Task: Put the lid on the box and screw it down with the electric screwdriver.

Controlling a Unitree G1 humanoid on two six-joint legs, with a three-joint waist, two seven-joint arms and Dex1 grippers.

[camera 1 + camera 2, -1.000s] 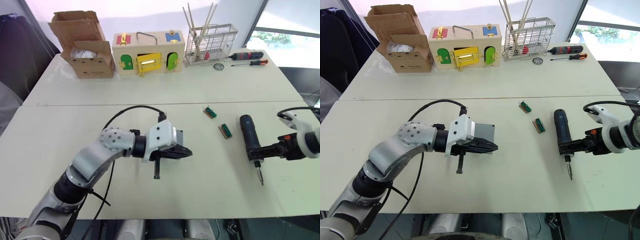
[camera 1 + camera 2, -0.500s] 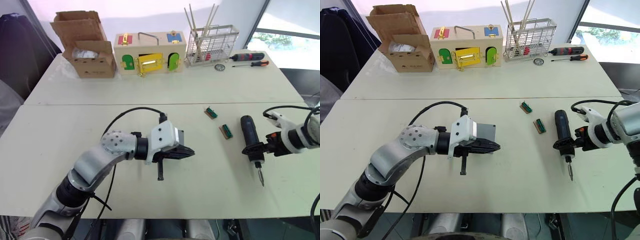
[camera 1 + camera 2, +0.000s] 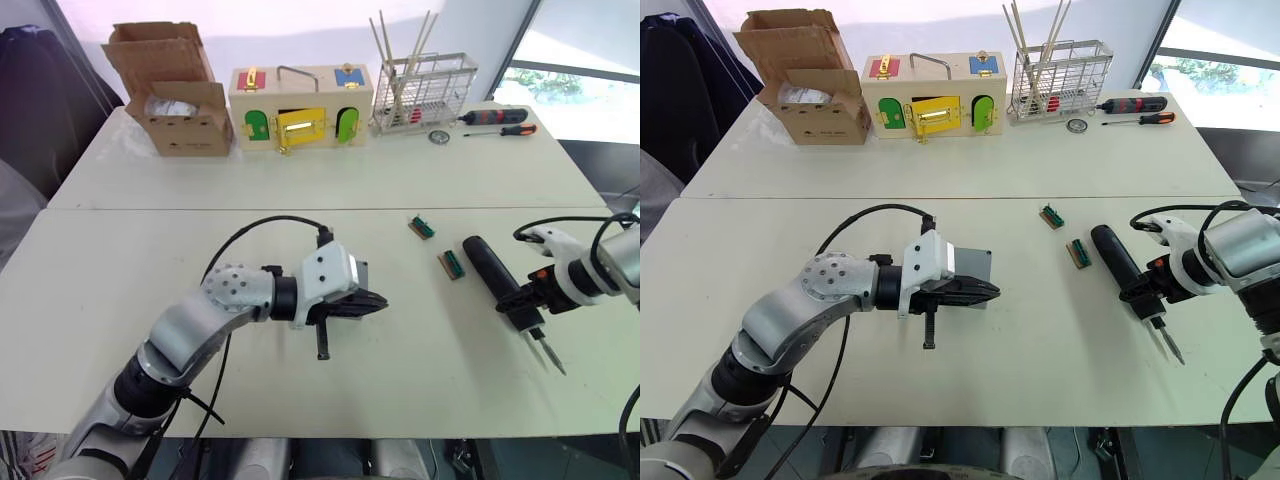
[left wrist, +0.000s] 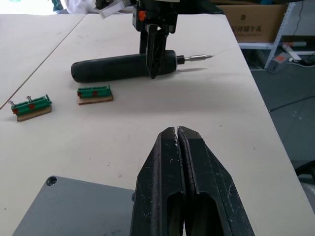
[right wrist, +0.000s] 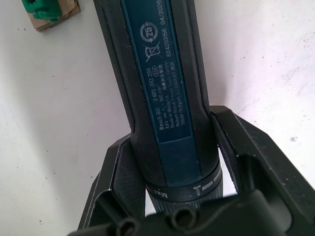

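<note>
A flat grey square top with a corner screw hole, which I take for the lid [image 3: 973, 264], lies under my left gripper [image 3: 992, 292]. The box is hidden; I cannot tell whether it sits beneath the lid. The left gripper is shut with nothing in it, and its fingertips [image 4: 177, 140] reach past the lid's edge [image 4: 69, 209]. The black electric screwdriver [image 3: 487, 266] lies slanted on the table at the right, its metal bit [image 3: 552, 357] pointing to the near right. My right gripper [image 3: 521, 306] is shut on it near the bit end, one finger [image 5: 246, 147] on each side of the body [image 5: 162, 83].
Two green terminal blocks [image 3: 421, 226] [image 3: 453, 263] lie just left of the screwdriver's butt. Along the far table stand a cardboard box [image 3: 180, 100], a wooden box with coloured doors [image 3: 300, 105], a wire rack [image 3: 422, 88] and two manual screwdrivers [image 3: 495, 115].
My right gripper has turned the electric screwdriver: its butt swung left toward the terminal blocks and its bit now points near right. The left arm has barely moved.
</note>
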